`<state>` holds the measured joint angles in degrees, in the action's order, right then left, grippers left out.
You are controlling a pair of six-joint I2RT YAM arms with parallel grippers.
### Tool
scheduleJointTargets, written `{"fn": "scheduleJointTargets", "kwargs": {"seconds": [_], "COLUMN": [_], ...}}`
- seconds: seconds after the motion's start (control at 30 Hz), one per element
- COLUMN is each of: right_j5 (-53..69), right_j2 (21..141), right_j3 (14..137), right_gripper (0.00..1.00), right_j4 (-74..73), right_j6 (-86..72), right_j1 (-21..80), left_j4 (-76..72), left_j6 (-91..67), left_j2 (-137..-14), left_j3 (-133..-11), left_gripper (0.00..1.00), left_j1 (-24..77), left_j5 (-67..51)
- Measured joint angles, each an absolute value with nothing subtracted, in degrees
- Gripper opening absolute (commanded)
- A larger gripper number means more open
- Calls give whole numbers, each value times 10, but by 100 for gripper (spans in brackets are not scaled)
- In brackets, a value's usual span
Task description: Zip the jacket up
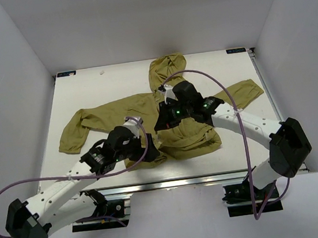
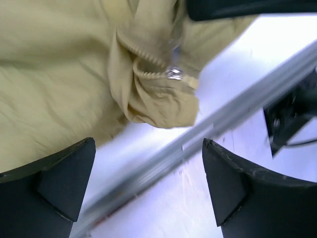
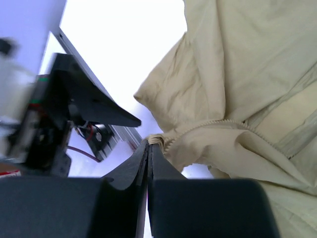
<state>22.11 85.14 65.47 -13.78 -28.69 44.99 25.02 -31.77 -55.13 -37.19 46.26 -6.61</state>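
1. Seen from above, the middle of the jacket (image 1: 117, 109) is covered by the left arm (image 1: 68, 185) and the right arm (image 1: 246, 123), so its front closure cannot be traced there.
2. In the left wrist view, the silvery zipper piece (image 2: 174, 73) (upper centre) is smeared by blur, as is the rail (image 2: 198, 141). The dark shape (image 2: 237, 7) at upper right is cropped by the top edge.
3. In the right wrist view, the pinched fabric is largely hidden between the fingers (image 3: 133, 171) of the right gripper (image 3: 150, 148), and the hardware (image 3: 29, 124) at left is blurred.
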Motion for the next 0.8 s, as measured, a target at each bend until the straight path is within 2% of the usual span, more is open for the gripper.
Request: {"fn": "scheduleJointTargets", "kwargs": {"seconds": [0.17,0.4,0.63,0.8], "right_j5": [249,274,285,295], "right_j2": [861,870,874,874], "right_j3": [692,729,747,747], "right_gripper": [0,0,0,0], "right_j4": [-156,-178,-187,-196], "right_j6": [-286,-286,-286,-289], "right_j1": [430,422,418,411], "left_j4": [253,255,262,284], "left_j6": [-281,-193,-116,-95], "left_j2": [-524,-542,-606,-678], "left_j3": [-413,-478,-531,-553], "left_gripper": [98,98,98,97], "left_j1": [472,553,650,675], "left_j5": [3,121,240,342]}}
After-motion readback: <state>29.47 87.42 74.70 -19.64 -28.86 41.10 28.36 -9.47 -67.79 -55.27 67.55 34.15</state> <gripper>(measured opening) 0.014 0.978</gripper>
